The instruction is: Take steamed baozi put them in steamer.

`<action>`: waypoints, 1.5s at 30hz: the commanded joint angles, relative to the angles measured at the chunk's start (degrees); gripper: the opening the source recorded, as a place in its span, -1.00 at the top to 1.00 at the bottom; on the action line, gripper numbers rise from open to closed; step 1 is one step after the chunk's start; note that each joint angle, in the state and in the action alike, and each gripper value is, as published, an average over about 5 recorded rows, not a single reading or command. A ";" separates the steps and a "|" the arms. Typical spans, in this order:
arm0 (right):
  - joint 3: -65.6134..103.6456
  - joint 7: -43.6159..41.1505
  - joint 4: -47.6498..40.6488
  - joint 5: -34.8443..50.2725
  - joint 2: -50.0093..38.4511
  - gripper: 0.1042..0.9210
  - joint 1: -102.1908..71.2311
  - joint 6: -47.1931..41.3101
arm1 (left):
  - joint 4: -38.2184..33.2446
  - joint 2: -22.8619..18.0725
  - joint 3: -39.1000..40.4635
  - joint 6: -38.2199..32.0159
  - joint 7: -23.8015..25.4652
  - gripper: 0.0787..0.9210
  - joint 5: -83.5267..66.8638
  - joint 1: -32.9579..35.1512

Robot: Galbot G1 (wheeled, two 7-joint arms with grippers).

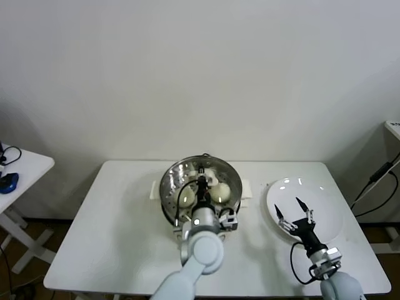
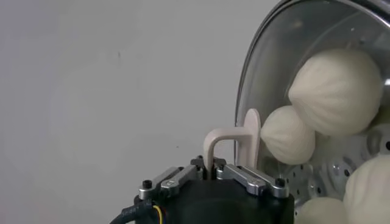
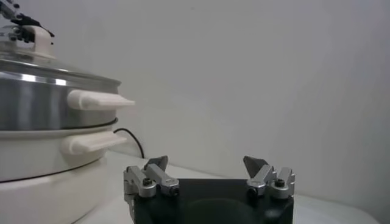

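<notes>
The steamer stands mid-table, a shiny steel pot on a white base. Several cream-white baozi lie inside it; in the left wrist view they show through the glass lid, one large, one smaller. My left gripper is shut on the lid's cream handle and holds the lid at the pot's top rim. My right gripper is open and empty over the white plate, to the steamer's right.
The white plate bears nothing. A small side table with a blue object stands at the far left. A black cable hangs at the right past the table's edge. A white wall is behind.
</notes>
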 commanded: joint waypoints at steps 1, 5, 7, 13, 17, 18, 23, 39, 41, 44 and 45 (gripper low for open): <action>0.15 -0.07 0.10 -0.13 -0.05 -0.76 0.01 0.01 | -0.51 0.35 -0.08 0.05 -0.02 0.82 -0.97 0.20; 0.20 -0.11 0.20 -0.18 -0.11 -0.76 0.06 -0.05 | -1.32 0.64 -0.06 -0.14 0.05 0.70 -1.08 0.39; 0.20 -0.15 0.13 -0.26 -0.10 -0.76 0.11 -0.06 | -1.81 0.76 -0.04 -0.30 0.13 0.56 -1.14 0.52; 0.18 -0.29 -0.03 -0.51 -0.10 -0.76 0.25 -0.11 | -3.64 1.33 0.08 -0.84 0.34 0.15 -1.45 0.79; 0.15 -0.47 -0.37 -0.51 -0.19 -0.76 0.45 -0.18 | -5.36 2.22 -0.02 -1.30 0.50 -0.12 -2.34 0.84; 0.14 -0.53 -0.53 -0.51 -0.20 -0.76 0.55 -0.20 | -5.92 2.49 -0.12 -1.48 0.62 -0.20 -2.74 0.89; 0.02 -0.71 -1.27 -0.51 -0.28 -0.76 1.18 -0.36 | -9.14 4.35 -0.54 -2.52 1.62 -0.53 -6.25 1.26; 0.05 -1.73 -1.62 0.97 -0.73 -0.76 2.25 -1.93 | -18.76 9.06 -2.90 -6.16 1.68 -0.77 -19.11 5.77; 0.04 -1.79 -1.63 1.00 -0.91 -0.76 2.22 -2.01 | -20.20 9.61 -3.39 -6.49 1.54 -0.77 -20.69 6.42; 0.04 -1.83 -1.66 1.05 -1.01 -0.76 2.22 -2.19 | -22.33 10.51 -4.34 -7.53 1.28 -0.77 -22.55 7.75; 0.04 -1.85 -1.66 1.05 -1.03 -0.76 2.23 -2.26 | -23.05 10.85 -4.74 -7.89 1.21 -0.77 -23.11 8.32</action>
